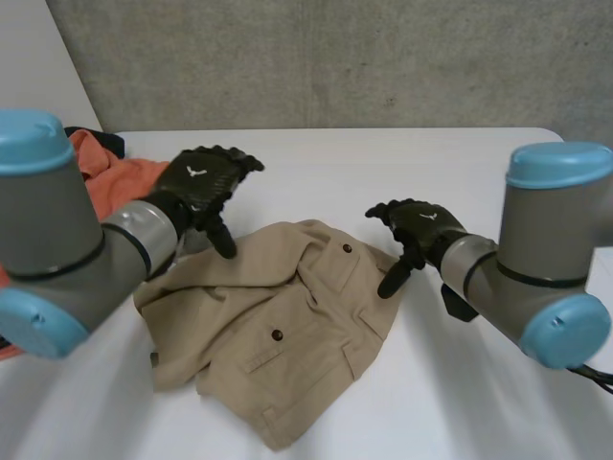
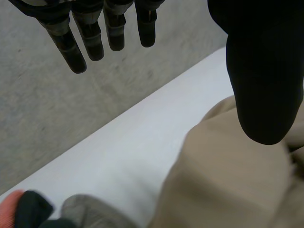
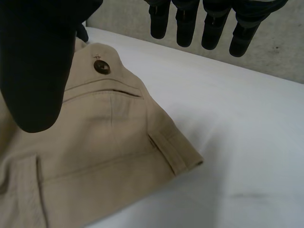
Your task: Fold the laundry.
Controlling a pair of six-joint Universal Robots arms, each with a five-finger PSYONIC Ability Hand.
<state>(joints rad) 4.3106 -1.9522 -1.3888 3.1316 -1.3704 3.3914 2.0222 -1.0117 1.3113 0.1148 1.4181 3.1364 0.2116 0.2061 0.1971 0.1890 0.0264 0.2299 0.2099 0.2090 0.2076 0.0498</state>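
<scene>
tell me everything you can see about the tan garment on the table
The tan, cotton-looking garment lies rumpled and unfolded, mostly flat, on the middle of the white table. It has stitched pockets, dark brown buttons and a belt loop near one corner. The left hand is open at its far left edge and the right hand is open at its right corner. Neither grips it. Whether a thumb touches it is unclear.

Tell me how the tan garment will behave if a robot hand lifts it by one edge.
Probably floppy: the tan garment already lies in soft folds on the table, so it would likely sag from any held edge. Its buttoned pocket looks thickly stitched, so it may be weighty for cloth. The matte weave suggests little slipping.
</scene>
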